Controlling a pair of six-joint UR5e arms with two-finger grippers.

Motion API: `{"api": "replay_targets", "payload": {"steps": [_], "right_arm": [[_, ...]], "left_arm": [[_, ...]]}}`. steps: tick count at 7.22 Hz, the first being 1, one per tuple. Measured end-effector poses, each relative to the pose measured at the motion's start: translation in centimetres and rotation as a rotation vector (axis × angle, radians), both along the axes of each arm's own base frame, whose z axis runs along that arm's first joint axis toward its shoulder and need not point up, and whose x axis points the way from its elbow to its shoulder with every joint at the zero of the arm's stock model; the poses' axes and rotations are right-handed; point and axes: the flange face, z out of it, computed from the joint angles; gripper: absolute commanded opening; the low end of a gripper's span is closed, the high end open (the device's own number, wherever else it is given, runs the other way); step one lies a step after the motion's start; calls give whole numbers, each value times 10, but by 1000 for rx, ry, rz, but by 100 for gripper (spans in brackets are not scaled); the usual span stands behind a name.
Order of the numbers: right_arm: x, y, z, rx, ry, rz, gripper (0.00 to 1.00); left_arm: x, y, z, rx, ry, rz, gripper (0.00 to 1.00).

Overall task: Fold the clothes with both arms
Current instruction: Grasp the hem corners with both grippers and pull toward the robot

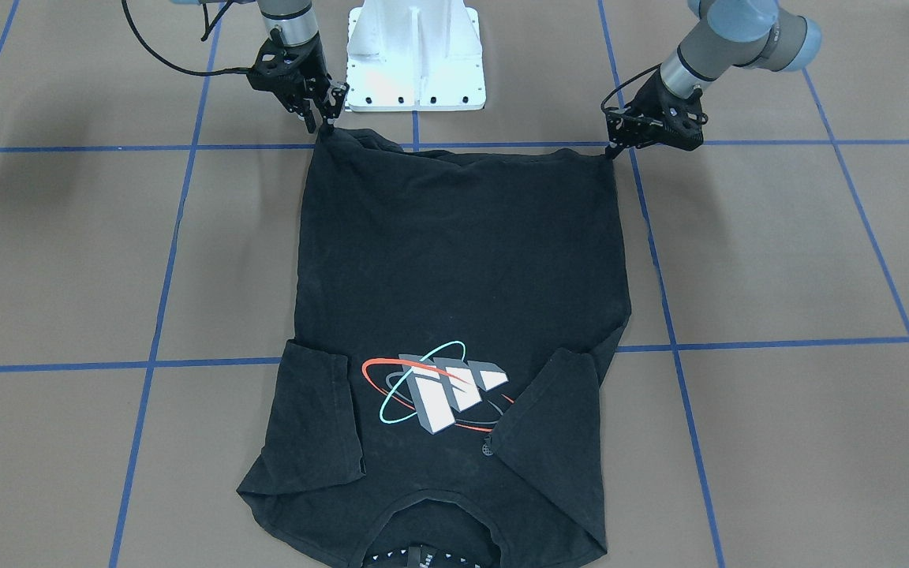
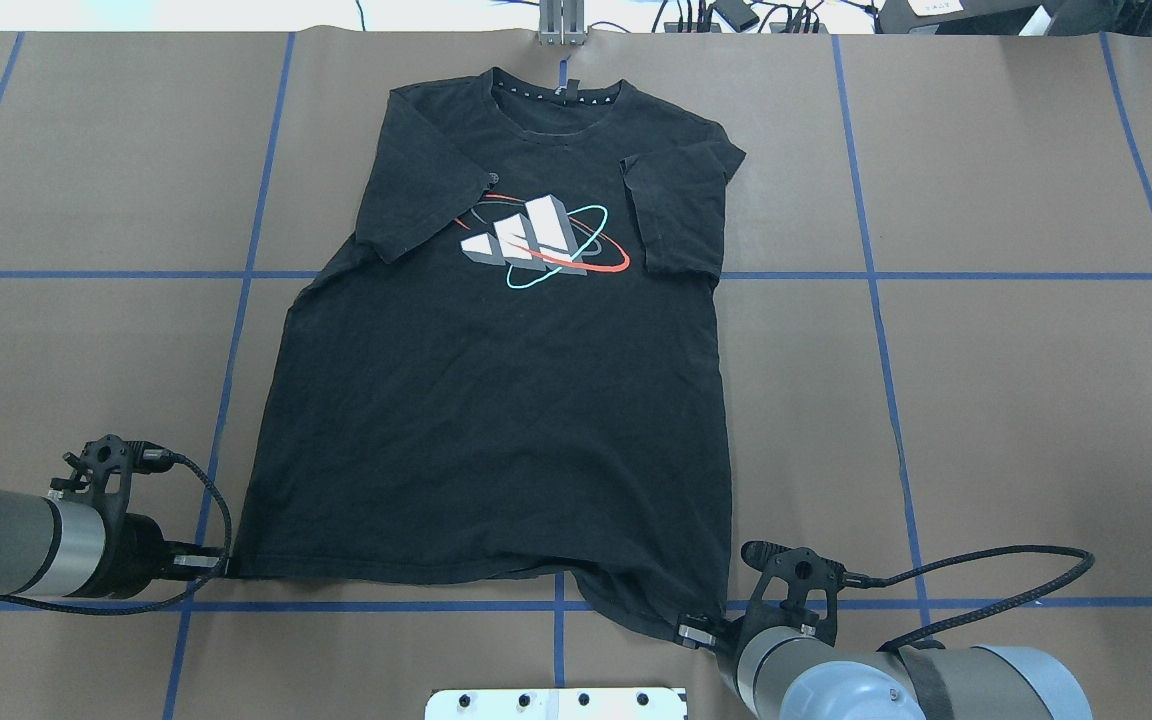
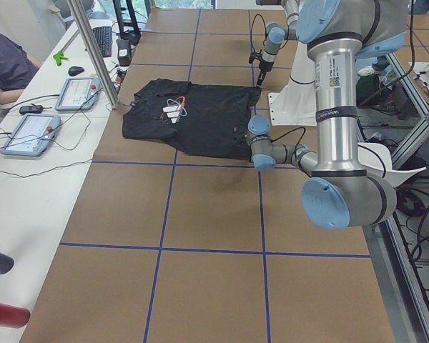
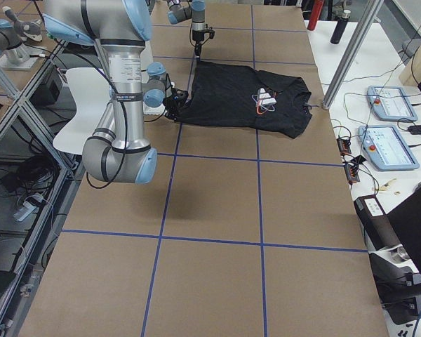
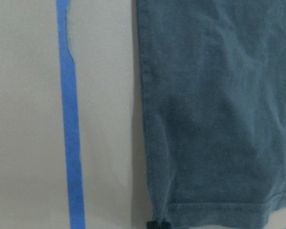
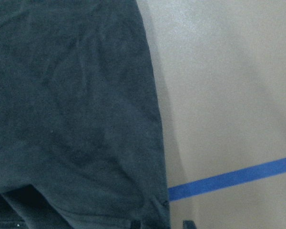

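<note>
The black T-shirt (image 2: 496, 420) lies flat and logo up on the brown table, collar away from me, both sleeves folded in over the chest. My left gripper (image 2: 224, 568) is shut on its near left hem corner, low at the table; in the front view it (image 1: 611, 151) is on the right. My right gripper (image 2: 698, 632) is part open at the near right hem corner, which is pulled a little toward my base and peaks up at the fingertips (image 1: 325, 125). The left wrist view shows the hem corner (image 5: 214, 105) and the right wrist view shows the shirt's edge (image 6: 71, 109).
My white pedestal base (image 1: 417, 55) stands just behind the hem, between the grippers. Blue tape lines (image 2: 876, 275) grid the table. A metal post (image 3: 93, 53) and control tablets (image 3: 32, 132) are beyond the collar, on the operators' side.
</note>
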Motion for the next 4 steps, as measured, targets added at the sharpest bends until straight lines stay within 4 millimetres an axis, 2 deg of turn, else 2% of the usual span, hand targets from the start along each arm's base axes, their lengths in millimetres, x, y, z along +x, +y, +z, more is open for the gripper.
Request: {"api": "replay_targets", "payload": {"steps": [1, 3, 4], "right_arm": [[-2, 1, -1, 0, -1, -1, 38], [-10, 1, -6, -1, -8, 0, 18], [-11, 1, -6, -2, -8, 1, 11]], "left_arm": [[0, 0, 0, 0, 0, 0, 0], [0, 0, 0, 1, 0, 1, 0], [0, 0, 0, 1, 0, 1, 0]]}}
